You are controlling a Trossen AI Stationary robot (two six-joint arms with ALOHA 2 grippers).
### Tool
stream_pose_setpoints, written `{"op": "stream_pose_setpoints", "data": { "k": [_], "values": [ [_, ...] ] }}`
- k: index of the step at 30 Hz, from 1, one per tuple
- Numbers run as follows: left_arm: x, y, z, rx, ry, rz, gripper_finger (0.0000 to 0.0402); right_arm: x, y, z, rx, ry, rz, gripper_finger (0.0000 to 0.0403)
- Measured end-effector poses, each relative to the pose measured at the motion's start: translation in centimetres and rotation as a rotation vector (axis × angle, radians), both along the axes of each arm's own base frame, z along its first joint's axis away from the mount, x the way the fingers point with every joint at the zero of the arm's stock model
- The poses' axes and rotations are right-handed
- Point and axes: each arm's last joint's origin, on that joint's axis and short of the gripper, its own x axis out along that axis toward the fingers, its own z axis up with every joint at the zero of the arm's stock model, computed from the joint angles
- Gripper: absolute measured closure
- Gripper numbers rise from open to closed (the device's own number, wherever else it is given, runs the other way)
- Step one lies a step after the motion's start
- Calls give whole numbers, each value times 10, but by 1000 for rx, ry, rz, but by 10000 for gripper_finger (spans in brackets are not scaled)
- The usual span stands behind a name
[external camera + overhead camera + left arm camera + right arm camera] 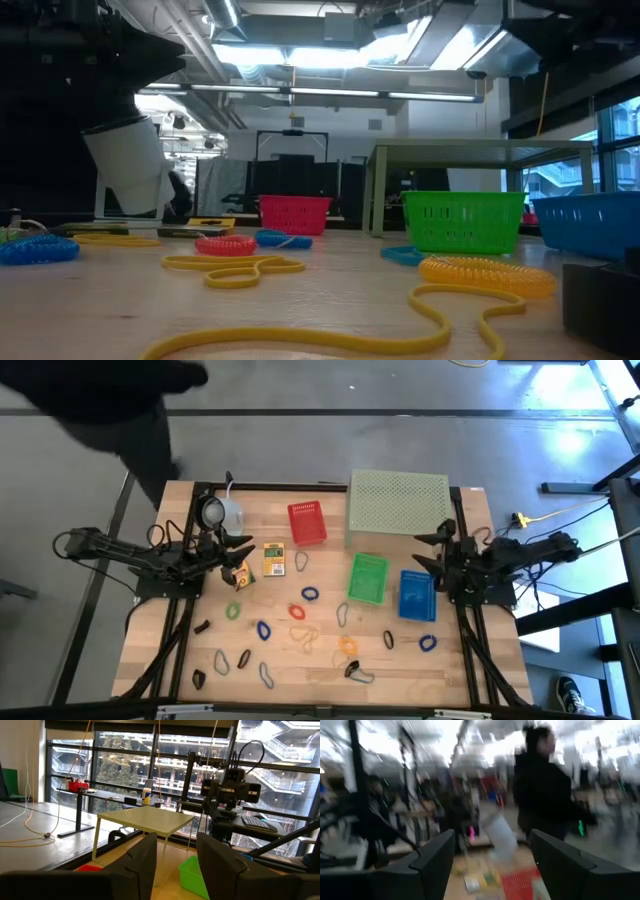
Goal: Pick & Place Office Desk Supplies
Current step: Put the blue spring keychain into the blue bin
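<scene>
Counter (150, 650) wide, wooden, littered. Large pale green perforated stand (398, 500) at far edge. Three baskets out: red basket (307, 523) mid-far, green basket (367, 577) and blue basket (417, 594) toward right side; contents not readable from above. Left arm raised over far-left, pale mug (222, 512) just beyond it; left end effector (238, 556) parted, nothing between fingers in wrist view. Right arm moving at right edge; right end effector (428, 550) spread wide, empty. Small yellow printed box (273, 558) beside left end effector, not picked. Colored loops (309, 594) scattered across counter middle and near edge: blue, red, orange, green, black. Small dark clips (201, 628) near left-front. Judged early: most supplies loose on counter, sorting into baskets mostly left.
</scene>
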Motion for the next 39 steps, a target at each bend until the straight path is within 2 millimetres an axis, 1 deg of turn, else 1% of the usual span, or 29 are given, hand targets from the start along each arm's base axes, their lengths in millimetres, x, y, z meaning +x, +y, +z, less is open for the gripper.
{"op": "stream_pose_setpoints", "data": {
  "k": [3,6,10,13,18,24,27,33,37,39],
  "values": [
    [0,0,0,1,1,-5,269,6,1,6,88,186,-10,144],
    [1,-1,-1,11,12,-38,269,12,5,9,249,367,5,144],
    [2,-3,-3,46,42,-98,269,19,12,13,462,625,81,144],
    [2,-4,-3,81,50,-122,269,27,20,14,581,793,131,144],
    [2,-4,-3,83,50,-126,269,39,35,7,792,1051,155,144],
    [2,-4,-3,83,50,-125,269,40,49,-9,1061,1362,61,144],
    [2,-4,-3,83,50,-126,270,39,55,-16,1145,1458,-20,144],
    [2,-4,-3,83,50,-125,270,42,71,-28,1246,1549,-202,144],
    [2,-4,-4,84,54,-126,270,41,85,-36,1276,1647,-262,144],
    [2,-4,-4,84,55,-125,270,39,92,-40,1249,1695,-264,144]
  ]
}}
